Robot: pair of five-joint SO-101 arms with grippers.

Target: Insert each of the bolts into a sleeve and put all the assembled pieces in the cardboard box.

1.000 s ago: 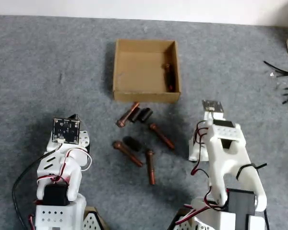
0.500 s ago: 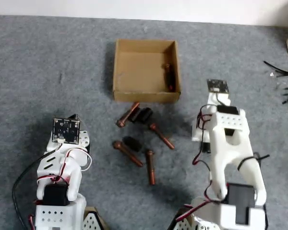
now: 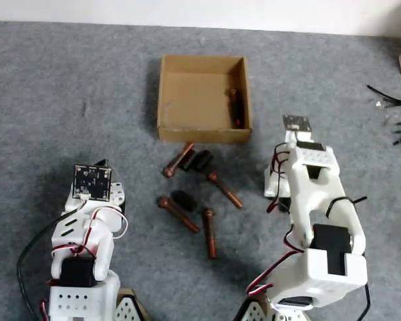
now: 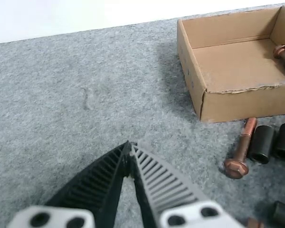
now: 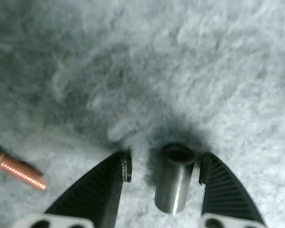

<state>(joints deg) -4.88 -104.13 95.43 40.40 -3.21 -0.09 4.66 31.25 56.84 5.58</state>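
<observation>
Jaws of the right gripper (image 5: 164,166) stand parted with a dark sleeve (image 5: 175,178) between them, not clamped; a gap shows on one side, while the other jaw lies just beside the sleeve wall. The sleeve appears to lie on its side on the grey worktop (image 3: 67,80), its open bore facing away from the robot. The threaded end of one bolt (image 5: 19,171) lies near. In the high view this arm sits at the lower right of the frame, right of the loose parts.

Jaws of the left gripper (image 4: 131,156) are closed on nothing and point across bare felt towards the cardboard box (image 4: 247,102); the arm rests at the lower left of the high view, well apart from the parts, probably parked.

The cardboard box (image 3: 202,59) occupies the upper centre. One assembled piece (image 3: 236,107) lies against its right wall. Just below the box, four bolts (image 3: 225,189) and spare sleeves (image 3: 200,160) lie scattered, so most of the task is judged undone.
</observation>
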